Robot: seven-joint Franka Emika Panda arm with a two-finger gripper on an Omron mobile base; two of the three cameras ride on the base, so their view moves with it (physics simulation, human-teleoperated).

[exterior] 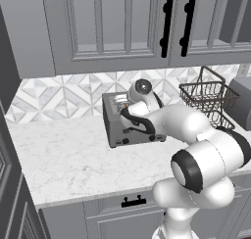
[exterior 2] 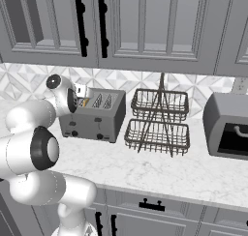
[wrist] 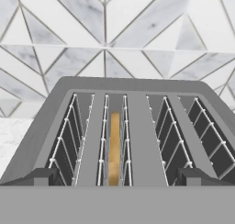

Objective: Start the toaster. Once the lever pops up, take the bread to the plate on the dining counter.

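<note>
My fingers (wrist: 117, 178) stand wide apart, clamped on nothing — their two dark tips (wrist: 39, 176) hang just over the near edge of the toaster (wrist: 133, 87). The toaster sits on the marble worktop (exterior: 63, 159) against the patterned tile wall (wrist: 114, 30). The bread (wrist: 114, 147) stands upright, sunk in the second slot from the left — a thin golden edge between the wire guards. To the right of the toaster stands a black two-tier wire basket rack (exterior 2: 157, 121), and further right a grey boxy appliance (exterior 2: 227, 124).
</note>
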